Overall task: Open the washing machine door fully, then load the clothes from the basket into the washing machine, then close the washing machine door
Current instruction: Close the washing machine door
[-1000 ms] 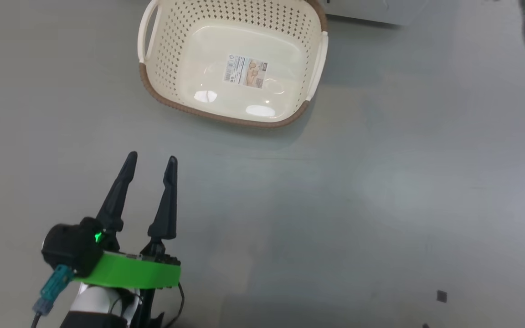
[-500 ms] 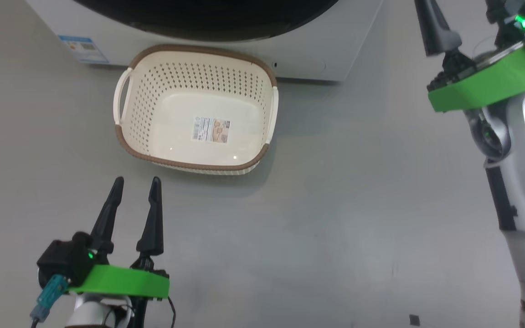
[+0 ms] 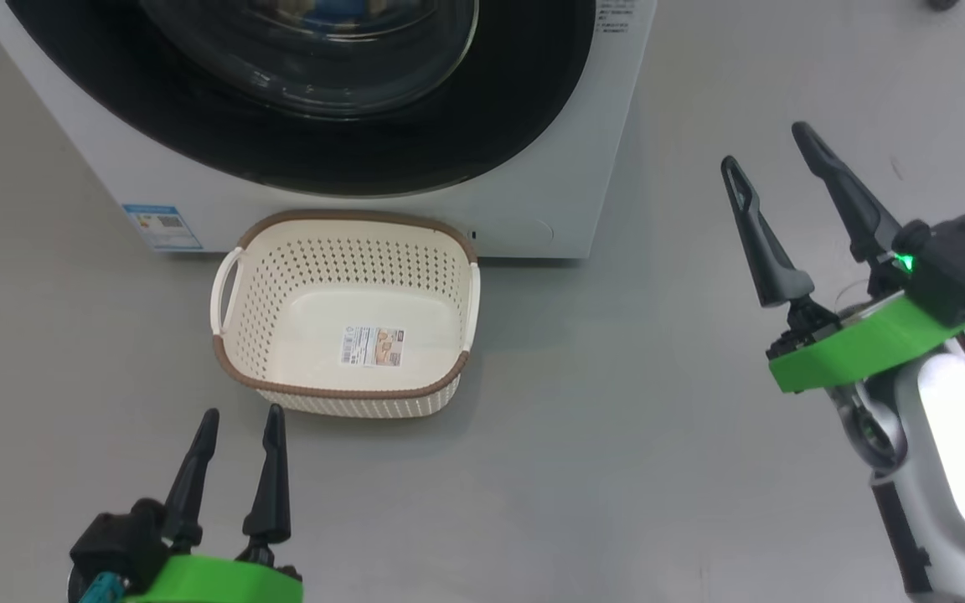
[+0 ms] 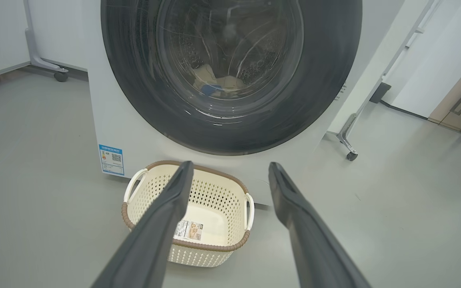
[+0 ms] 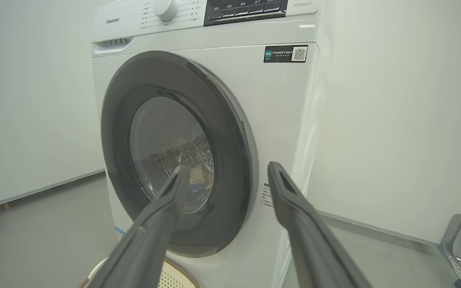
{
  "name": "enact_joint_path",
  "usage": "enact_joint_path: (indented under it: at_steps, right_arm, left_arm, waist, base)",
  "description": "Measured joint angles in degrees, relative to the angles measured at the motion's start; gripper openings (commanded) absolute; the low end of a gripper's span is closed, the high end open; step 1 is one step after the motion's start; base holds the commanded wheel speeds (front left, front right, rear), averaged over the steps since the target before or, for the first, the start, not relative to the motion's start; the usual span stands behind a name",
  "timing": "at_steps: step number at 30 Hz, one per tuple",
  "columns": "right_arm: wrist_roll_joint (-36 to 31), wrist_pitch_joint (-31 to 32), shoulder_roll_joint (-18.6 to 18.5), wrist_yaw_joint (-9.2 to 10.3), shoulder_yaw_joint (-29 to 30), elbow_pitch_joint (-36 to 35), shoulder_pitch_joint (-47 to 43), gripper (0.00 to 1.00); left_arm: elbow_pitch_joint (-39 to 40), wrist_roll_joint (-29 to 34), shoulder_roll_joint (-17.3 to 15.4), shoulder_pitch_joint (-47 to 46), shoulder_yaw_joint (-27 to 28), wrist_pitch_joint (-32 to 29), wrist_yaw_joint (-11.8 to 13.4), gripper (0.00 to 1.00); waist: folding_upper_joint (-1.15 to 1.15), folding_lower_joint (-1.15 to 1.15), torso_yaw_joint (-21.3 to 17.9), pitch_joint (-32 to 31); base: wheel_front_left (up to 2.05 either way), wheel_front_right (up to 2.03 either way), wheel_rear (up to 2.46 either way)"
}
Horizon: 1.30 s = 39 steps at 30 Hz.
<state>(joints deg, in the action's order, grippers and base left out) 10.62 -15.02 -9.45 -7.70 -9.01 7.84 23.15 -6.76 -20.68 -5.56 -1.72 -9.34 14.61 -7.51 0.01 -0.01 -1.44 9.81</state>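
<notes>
The white washing machine stands ahead with its black-rimmed door shut against the front. Through the glass, cream clothes with a blue patch lie in the drum. On the floor before the machine, the cream basket holds nothing but its label sticker. My left gripper hovers just in front of the basket, open and empty. My right gripper is raised to the right of the machine, open and empty. In the right wrist view the right gripper points at the door.
A blue-white label sticker marks the machine's lower left corner. Wheeled metal frame legs stand on either side, one to its right and one to its left. White walls stand behind, and grey floor stretches around the basket.
The head camera has tilted up, bringing the washing machine and its shut door into view. My right gripper has come into view, open. The left gripper stays open.
</notes>
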Motion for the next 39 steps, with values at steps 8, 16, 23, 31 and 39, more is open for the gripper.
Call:
enact_joint_path:
  at_steps: [8, 16, 23, 31, 39]
  right_arm:
    - [0.0, 0.0, 1.2, 0.0, 3.0, -2.5, -8.4, 1.0]
    - [-0.1, 0.1, 2.8, 0.0, 5.0, -4.2, -16.3, 1.0]
    - [-1.1, 0.2, 4.3, 0.0, 7.8, -4.0, -21.5, 1.0]
    - [-2.2, 0.2, 5.5, 0.0, 10.8, -3.0, -24.6, 1.0]
    - [-3.1, 0.2, 6.0, 0.0, 12.0, -1.8, -25.9, 1.0]
  left_arm:
    - [0.2, 0.0, 0.0, 3.1, 0.0, 0.0, 0.0, 1.0]
    - [0.6, -0.2, -0.1, 5.8, 1.4, 0.0, 0.0, 1.0]
    - [0.7, -0.2, -0.1, 6.7, 1.9, 0.0, 0.0, 1.0]
    - [0.2, -0.2, -0.1, 7.7, 3.8, 0.0, 0.0, 1.0]
    - [-0.5, -0.2, 0.0, 8.6, 4.9, 0.0, 0.0, 1.0]
  waist:
    - [0.0, 0.0, -1.7, -3.4]
    - [0.0, 0.0, -3.7, -5.4]
    - [0.0, 0.0, -5.0, -6.7]
    - [0.0, 0.0, -5.4, -8.2]
    - [0.0, 0.0, -4.7, -8.8]
  base:
    - [0.0, 0.0, 0.0]
    - [0.0, 0.0, 0.0]
    - [0.0, 0.0, 0.0]
    - [0.0, 0.0, 0.0]
    - [0.0, 0.0, 0.0]
